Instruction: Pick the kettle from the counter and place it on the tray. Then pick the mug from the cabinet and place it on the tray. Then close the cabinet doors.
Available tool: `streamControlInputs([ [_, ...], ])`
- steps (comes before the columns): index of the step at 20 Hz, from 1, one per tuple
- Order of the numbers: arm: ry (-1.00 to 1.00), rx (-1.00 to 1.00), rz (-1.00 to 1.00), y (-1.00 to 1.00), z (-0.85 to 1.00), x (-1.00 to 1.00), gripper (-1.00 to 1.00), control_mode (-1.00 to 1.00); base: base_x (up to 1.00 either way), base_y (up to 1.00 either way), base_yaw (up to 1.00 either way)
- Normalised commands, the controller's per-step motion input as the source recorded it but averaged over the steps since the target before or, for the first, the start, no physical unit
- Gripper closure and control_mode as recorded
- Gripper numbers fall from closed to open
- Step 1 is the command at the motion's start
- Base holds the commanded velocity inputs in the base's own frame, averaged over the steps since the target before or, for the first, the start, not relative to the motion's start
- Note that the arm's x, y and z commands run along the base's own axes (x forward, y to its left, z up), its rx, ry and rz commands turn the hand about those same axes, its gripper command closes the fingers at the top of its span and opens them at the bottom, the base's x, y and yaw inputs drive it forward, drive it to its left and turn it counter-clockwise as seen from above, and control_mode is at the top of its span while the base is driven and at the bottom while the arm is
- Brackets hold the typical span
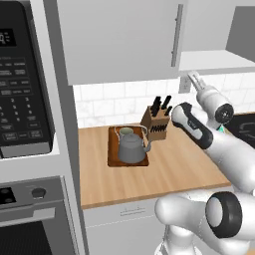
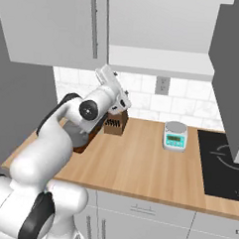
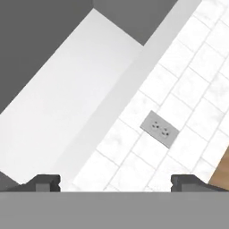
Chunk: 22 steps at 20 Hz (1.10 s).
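The dark grey kettle (image 1: pixel 131 148) stands on the brown tray (image 1: pixel 128 162) on the light-wood counter (image 1: pixel 174 169). Right behind it on the tray sits the small grey-green mug (image 1: pixel 125 132). My gripper (image 1: pixel 192 76) (image 2: pixel 103 71) is raised to the right of the tray, pointing up at the cabinet's white shelf (image 1: pixel 214 60). In the hand view the gripper (image 3: pixel 116 182) is open, its fingertips (image 3: pixel 44 181) far apart and holding nothing. The left cabinet door (image 1: pixel 119 35) looks shut. The right cabinet door (image 2: pixel 230 72) is swung open.
A knife block (image 1: pixel 157 122) stands just right of the tray. A wall outlet (image 3: pixel 160 129) sits in the tiled backsplash under the cabinet. Further right on the counter are a small kitchen scale (image 2: pixel 175 135) and a black cooktop (image 2: pixel 223 161). A microwave (image 1: pixel 20 84) and oven fill the left side.
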Motion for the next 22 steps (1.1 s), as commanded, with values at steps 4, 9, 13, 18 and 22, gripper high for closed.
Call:
streamControlInputs([
  [4,0.26,0.17,-0.08,-0.65,0.22,-0.53,-1.00,-1.00,0.00,0.00,0.00],
  [9,0.48,0.14,-0.07,-0.53,0.20,-0.23,-1.00,-1.00,0.00,0.00,0.00],
  [13,0.40,0.17,-0.07,-0.47,-0.03,-0.30,-1.00,-1.00,0.00,0.00,0.00],
  [18,0.11,0.21,0.00,-0.37,-0.43,-0.53,-1.00,-1.00,0.00,0.00,0.00],
  [22,-0.01,0.22,0.00,-0.08,-0.64,-0.72,-1.00,-1.00,0.00,0.00,0.00],
])
